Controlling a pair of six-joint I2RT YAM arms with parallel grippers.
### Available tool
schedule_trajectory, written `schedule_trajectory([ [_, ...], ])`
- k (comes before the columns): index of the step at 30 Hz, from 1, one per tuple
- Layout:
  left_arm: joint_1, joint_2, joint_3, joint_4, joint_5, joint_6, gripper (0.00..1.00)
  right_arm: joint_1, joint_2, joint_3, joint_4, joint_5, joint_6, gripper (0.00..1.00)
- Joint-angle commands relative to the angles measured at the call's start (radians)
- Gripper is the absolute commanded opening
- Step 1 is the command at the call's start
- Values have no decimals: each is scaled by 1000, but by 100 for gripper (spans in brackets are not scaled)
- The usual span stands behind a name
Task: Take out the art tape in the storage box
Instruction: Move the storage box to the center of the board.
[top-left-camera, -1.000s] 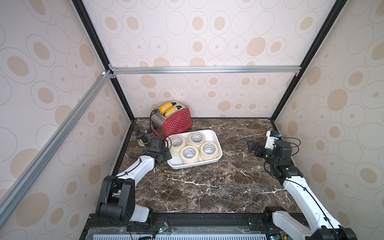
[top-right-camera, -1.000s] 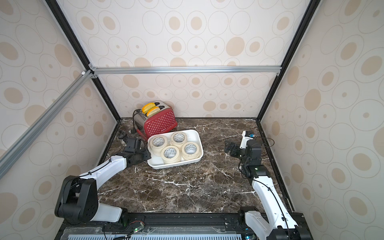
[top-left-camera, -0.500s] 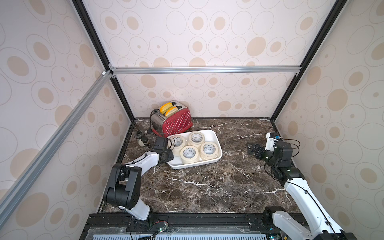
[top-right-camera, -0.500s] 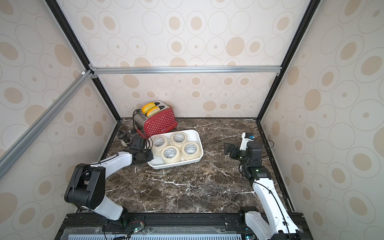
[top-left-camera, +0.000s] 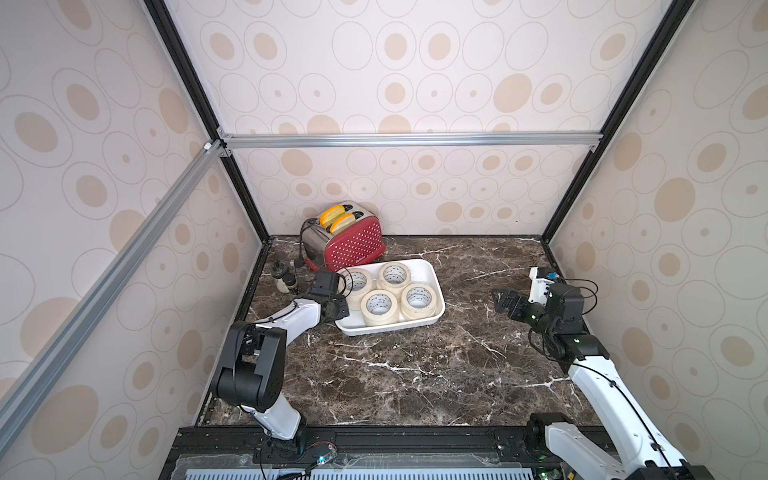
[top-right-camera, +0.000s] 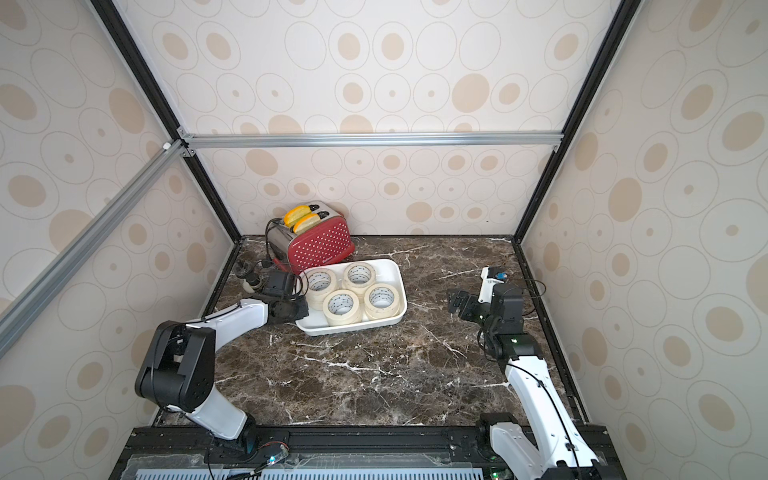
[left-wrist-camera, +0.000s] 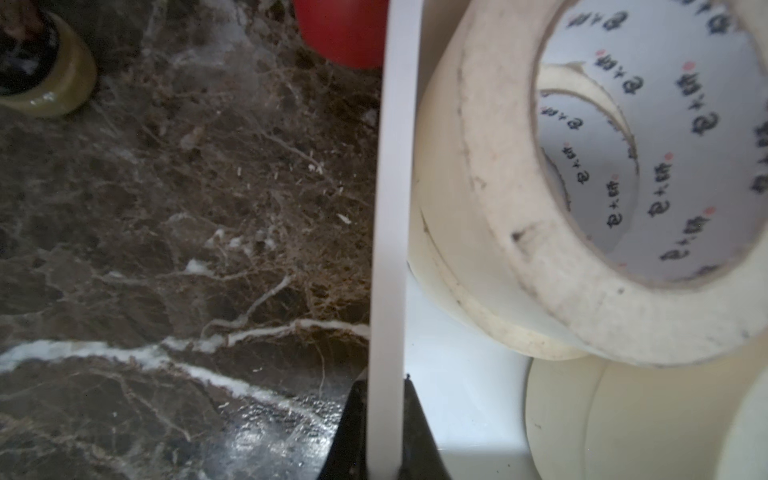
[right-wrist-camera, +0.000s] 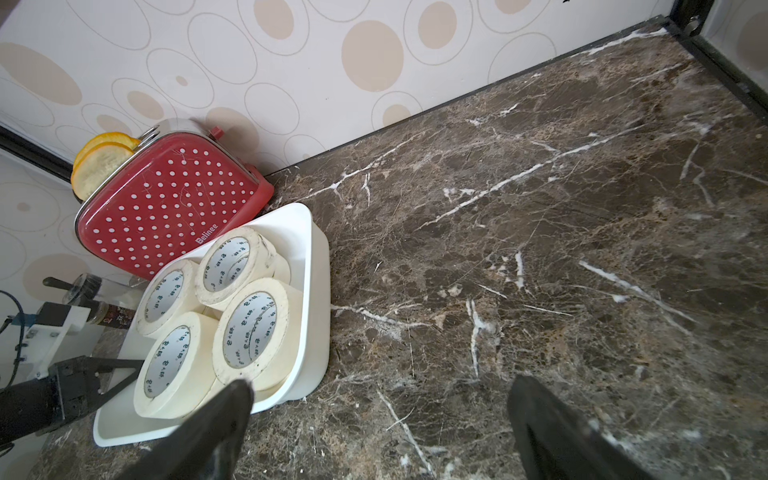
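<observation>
Dark brown, white-veined marble-pattern surface (top-left-camera: 395, 374): near half bare in both top views.

Right claw (top-left-camera: 502, 302): above the surface on the right side, well apart from the box. Jaws spread wide, nothing between them; the right wrist view shows only bare surface between the two black fingers (right-wrist-camera: 232, 399).

Left claw (left-wrist-camera: 384, 415): closed on the left rim of the shallow white rectangular plastic storage box (top-left-camera: 386, 330). The left wrist view shows one black finger on each side of the rim, touching it. In a top view the claw (top-right-camera: 301, 309) sits at the box's near-left corner.

Cream ring-shaped rolls of art tape (top-left-camera: 378, 305), white cores with dark print: all inside the storage box, lying flat in four stacks that touch one another. At least some stacks are two rolls high (right wrist view).

Small glass jars (top-left-camera: 284, 279): left of the box, near the side wall.

Red white-dotted toaster (top-left-camera: 353, 245): just behind the box at the back wall, two yellow-edged slices (top-left-camera: 334, 218) standing in its slots.
</observation>
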Motion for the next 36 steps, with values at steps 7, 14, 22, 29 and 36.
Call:
schedule_trajectory([
  [7,-145,138,195,56,-3,1,0,4,-6,15,-24,-16,-20,100],
  [14,-197,230,296,56,12,-11,0,3,1,9,-32,-21,-30,100],
  [22,-202,161,290,-8,-32,-4,24,3,24,34,-63,-51,-36,100],
  [29,-202,5,250,-78,-64,13,53,5,65,70,-108,-88,-44,100],
  [36,-224,-19,261,-90,116,-30,67,7,99,98,-158,-109,-71,100],
])
